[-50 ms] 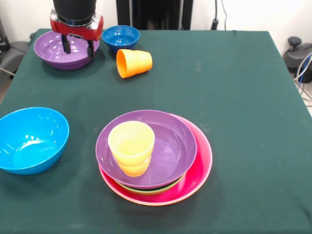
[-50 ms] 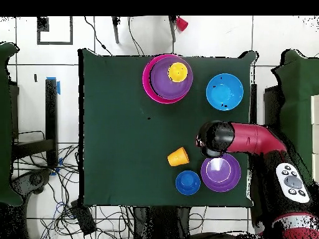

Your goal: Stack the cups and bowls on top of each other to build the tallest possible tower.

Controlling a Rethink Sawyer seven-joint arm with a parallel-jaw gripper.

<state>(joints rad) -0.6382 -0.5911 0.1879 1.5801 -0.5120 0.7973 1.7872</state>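
Now | pincer (image 1: 78,47) released in front of purple bowl (image 1: 48,51) | dark-blue bowl (image 1: 121,36), tipped orange cup (image 1: 134,62) beside it

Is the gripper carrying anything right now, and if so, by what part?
Nothing is held. The gripper hangs open just in front of the loose purple bowl, its two fingers apart with only empty space between them. The orange cup lies on its side nearby.

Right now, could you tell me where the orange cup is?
In the front view the orange cup lies on its side near the table's far edge, left of centre, just right of the small dark-blue bowl, with the purple bowl beyond that.
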